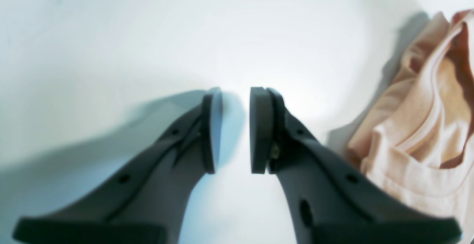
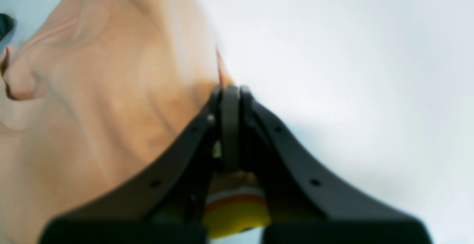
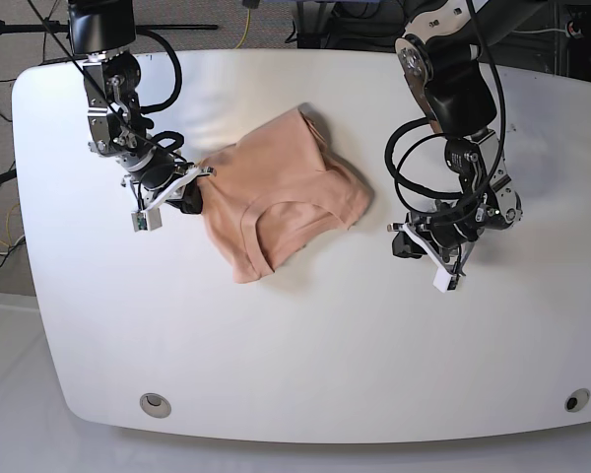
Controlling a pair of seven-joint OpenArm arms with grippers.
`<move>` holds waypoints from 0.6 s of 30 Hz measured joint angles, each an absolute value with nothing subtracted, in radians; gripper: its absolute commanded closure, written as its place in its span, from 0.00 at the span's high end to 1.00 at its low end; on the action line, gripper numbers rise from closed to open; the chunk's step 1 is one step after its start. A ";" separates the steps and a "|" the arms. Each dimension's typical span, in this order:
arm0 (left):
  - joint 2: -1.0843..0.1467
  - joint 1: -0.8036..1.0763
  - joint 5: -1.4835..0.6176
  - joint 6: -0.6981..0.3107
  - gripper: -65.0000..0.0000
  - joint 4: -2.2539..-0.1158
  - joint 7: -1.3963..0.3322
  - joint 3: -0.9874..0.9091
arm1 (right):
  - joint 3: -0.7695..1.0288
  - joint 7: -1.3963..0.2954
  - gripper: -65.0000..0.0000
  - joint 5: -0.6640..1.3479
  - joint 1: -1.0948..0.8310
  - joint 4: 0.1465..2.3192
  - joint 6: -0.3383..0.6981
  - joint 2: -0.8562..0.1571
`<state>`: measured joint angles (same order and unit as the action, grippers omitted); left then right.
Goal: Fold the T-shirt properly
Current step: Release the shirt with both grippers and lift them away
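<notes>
Right gripper (image 2: 230, 88) jaws clamped together; left gripper (image 1: 235, 129) jaws parted.

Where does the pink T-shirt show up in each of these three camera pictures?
Left wrist: T-shirt bunched at the right edge, apart from the open left gripper.
Right wrist: fills the left half, pinched by the right gripper.
Base: crumpled at table centre.
Shared landmark: the white table.

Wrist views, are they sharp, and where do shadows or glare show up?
Left wrist view: soft focus, the left gripper casts a shadow on the white table, with bright glare past it. Right wrist view: blurrier still, the T-shirt smeared. Base view: sharp, evenly lit.
</notes>
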<state>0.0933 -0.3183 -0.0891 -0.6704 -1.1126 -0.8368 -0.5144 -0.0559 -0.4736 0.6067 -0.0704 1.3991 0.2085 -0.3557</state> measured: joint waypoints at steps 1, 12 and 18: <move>0.094 -0.318 -0.089 -0.670 0.19 -1.113 -0.837 -0.514 | -0.051 -0.481 0.01 0.606 -0.075 1.409 0.205 -0.354; 0.055 -0.272 -0.071 -0.666 0.19 -1.296 -0.901 -0.516 | 0.003 -0.585 0.02 0.573 -0.031 1.532 0.160 -0.354; 0.052 -0.227 -0.070 -0.668 0.19 -1.446 -0.904 -0.458 | 0.017 -0.661 0.02 0.577 0.046 1.629 0.128 -0.355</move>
<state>0.0525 -0.2268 -0.0700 -0.6678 -1.4456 -0.9035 -0.4576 0.0166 -0.6605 0.5766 0.0460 1.6287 0.1284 -0.3553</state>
